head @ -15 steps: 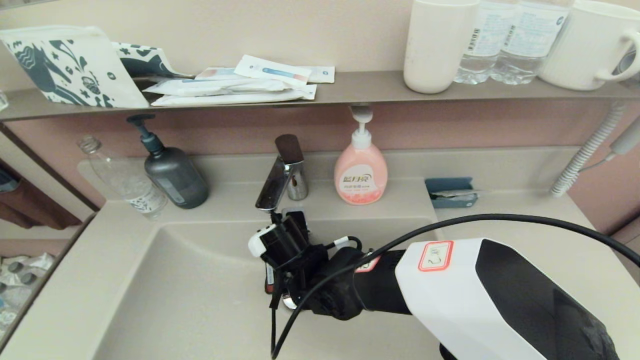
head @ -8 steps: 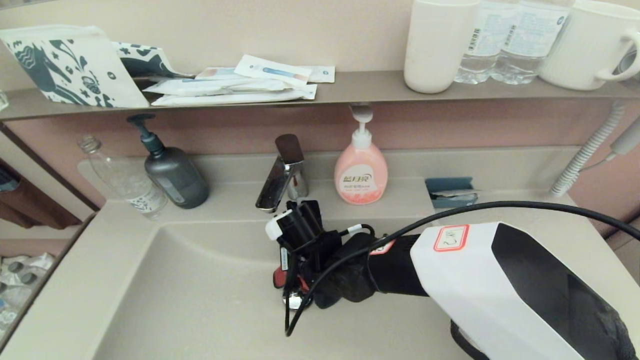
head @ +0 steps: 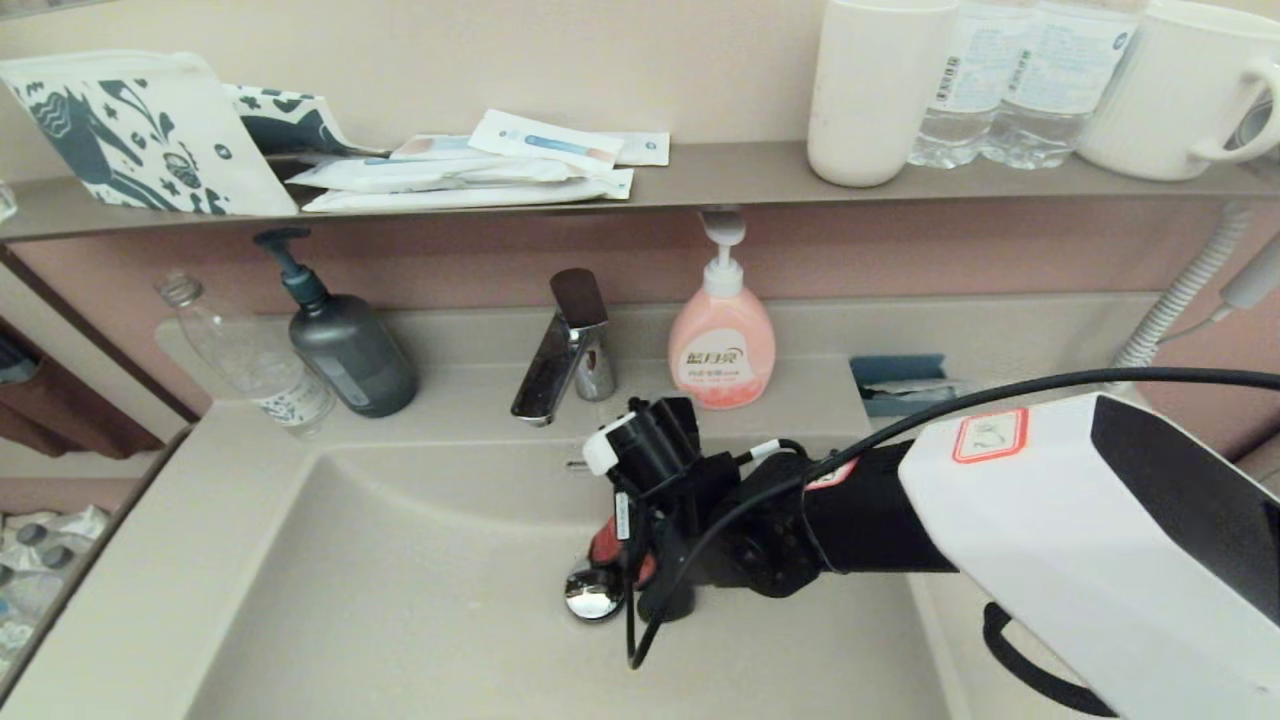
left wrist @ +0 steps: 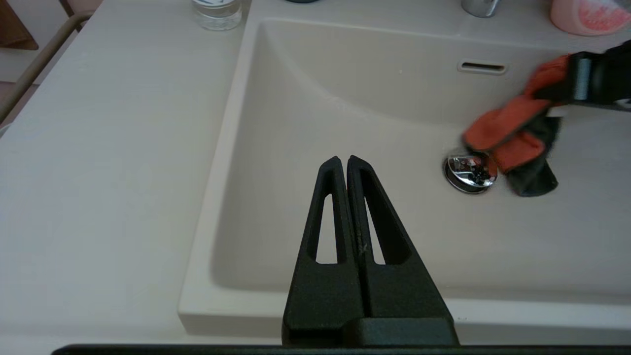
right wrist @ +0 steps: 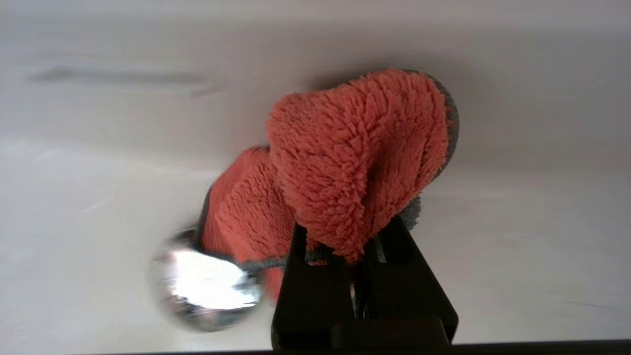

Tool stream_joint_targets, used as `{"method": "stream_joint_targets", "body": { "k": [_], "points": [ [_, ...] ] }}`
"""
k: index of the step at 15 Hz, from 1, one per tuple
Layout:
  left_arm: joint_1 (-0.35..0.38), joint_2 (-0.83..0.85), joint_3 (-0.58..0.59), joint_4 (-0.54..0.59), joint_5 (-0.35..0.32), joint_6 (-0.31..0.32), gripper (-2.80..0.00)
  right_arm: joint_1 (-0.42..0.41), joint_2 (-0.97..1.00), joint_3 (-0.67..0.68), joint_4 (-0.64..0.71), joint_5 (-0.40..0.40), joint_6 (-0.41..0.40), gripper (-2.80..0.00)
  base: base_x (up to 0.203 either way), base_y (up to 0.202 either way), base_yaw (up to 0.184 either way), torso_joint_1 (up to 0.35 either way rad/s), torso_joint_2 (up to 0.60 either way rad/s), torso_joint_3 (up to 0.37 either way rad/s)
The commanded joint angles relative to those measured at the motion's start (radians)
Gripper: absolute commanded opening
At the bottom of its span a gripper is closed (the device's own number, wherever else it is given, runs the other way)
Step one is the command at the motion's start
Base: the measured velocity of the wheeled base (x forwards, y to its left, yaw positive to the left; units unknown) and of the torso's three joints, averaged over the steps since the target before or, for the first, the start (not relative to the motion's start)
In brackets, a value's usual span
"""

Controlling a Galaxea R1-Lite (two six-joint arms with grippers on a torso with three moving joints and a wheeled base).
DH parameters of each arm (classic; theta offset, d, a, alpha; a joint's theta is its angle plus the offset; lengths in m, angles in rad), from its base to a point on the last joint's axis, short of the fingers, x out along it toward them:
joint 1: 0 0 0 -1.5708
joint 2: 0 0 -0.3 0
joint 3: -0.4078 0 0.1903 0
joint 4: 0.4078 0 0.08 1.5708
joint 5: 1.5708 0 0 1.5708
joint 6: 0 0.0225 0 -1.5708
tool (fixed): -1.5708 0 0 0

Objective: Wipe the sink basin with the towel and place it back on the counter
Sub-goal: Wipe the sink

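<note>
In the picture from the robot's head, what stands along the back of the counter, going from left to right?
Clear bottle → dark grey pump bottle → tap → pink soap bottle → blue holder.

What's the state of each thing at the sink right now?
towel: bunched, clamped in the right tool, down in the basin
right tool: shut on the towel, beside the drain plug
left tool: shut, empty, parked at the basin's near edge
drain plug: uncovered
sink basin: no standing water visible
faucet: not running
</note>
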Motion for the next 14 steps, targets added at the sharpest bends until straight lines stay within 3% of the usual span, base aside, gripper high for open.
{"method": "stream_joint_targets", "body": {
  "k": [1, 7, 9, 14],
  "points": [
    [0.000, 0.001, 0.000, 0.000, 0.000, 0.000, -2.80, -0.031, -0.066, 0.053, 0.000, -0.005, 0.005, -2.80, 0.000, 0.000, 0.000, 0.000, 0.00, 0.000],
    [0.000, 0.001, 0.000, 0.000, 0.000, -0.001, -2.80, -0.106, -0.196, 0.197, -0.002, -0.003, 0.006, -2.80, 0.000, 0.000, 0.000, 0.000, 0.00, 0.000],
    [0.000, 0.001, 0.000, 0.000, 0.000, -0.002, -2.80, -0.075, -0.198, 0.197, -0.002, -0.001, 0.008, -2.80, 0.000, 0.000, 0.000, 0.000, 0.00, 0.000],
    [0.000, 0.001, 0.000, 0.000, 0.000, -0.001, -2.80, 0.099, -0.096, 0.189, -0.041, 0.000, 0.005, -2.80, 0.000, 0.000, 0.000, 0.000, 0.00, 0.000]
  ]
}}
